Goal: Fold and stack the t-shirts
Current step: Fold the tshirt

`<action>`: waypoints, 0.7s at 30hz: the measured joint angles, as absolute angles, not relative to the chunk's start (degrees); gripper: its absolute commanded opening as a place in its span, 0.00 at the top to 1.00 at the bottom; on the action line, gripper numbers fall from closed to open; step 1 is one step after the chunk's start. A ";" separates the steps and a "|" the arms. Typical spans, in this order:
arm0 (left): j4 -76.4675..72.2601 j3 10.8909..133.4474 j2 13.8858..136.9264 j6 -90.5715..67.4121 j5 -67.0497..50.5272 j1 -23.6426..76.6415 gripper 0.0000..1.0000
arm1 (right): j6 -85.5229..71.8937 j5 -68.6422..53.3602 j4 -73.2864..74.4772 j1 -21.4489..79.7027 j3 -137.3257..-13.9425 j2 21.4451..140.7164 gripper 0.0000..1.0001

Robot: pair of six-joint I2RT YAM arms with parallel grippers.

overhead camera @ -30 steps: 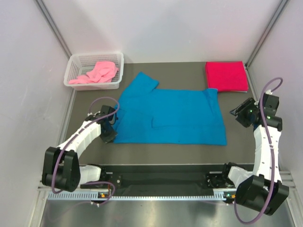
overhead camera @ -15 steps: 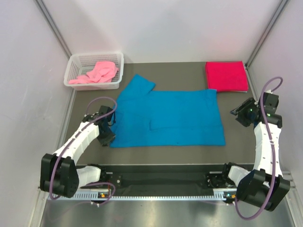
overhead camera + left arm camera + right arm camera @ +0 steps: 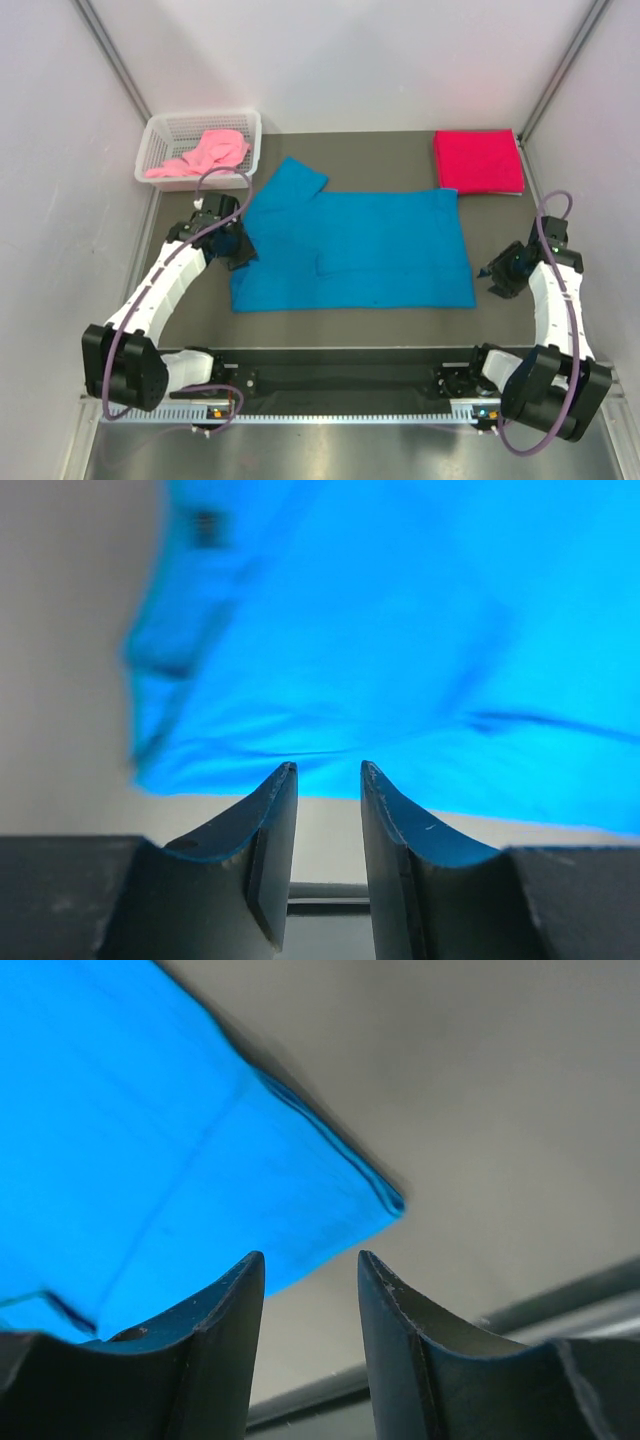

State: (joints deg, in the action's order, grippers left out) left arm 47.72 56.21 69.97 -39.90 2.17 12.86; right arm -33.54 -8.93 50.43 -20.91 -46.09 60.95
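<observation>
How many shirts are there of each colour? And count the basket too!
Blue t-shirt: 1
Red t-shirt: 1
Pink t-shirt: 1
White basket: 1
Total: 4 things, 3 of them shirts

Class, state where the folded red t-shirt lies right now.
In the top external view, the folded red t-shirt lies at the far right corner of the table, just beyond the spread blue t-shirt.
</observation>
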 measured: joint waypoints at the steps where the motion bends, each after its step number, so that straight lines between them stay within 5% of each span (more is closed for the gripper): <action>1: 46.00 56.21 70.41 -39.16 -0.64 12.86 0.64 | -33.67 -8.54 51.22 -20.91 -45.28 60.97 0.57; 9: 32.18 53.78 77.36 -37.52 -15.79 12.86 0.64 | -35.20 -3.88 54.04 -20.91 -42.04 58.54 0.58; 21: 24.75 48.38 86.94 -37.52 -21.26 12.86 0.64 | -41.69 -4.38 51.00 -20.91 -32.29 58.61 0.58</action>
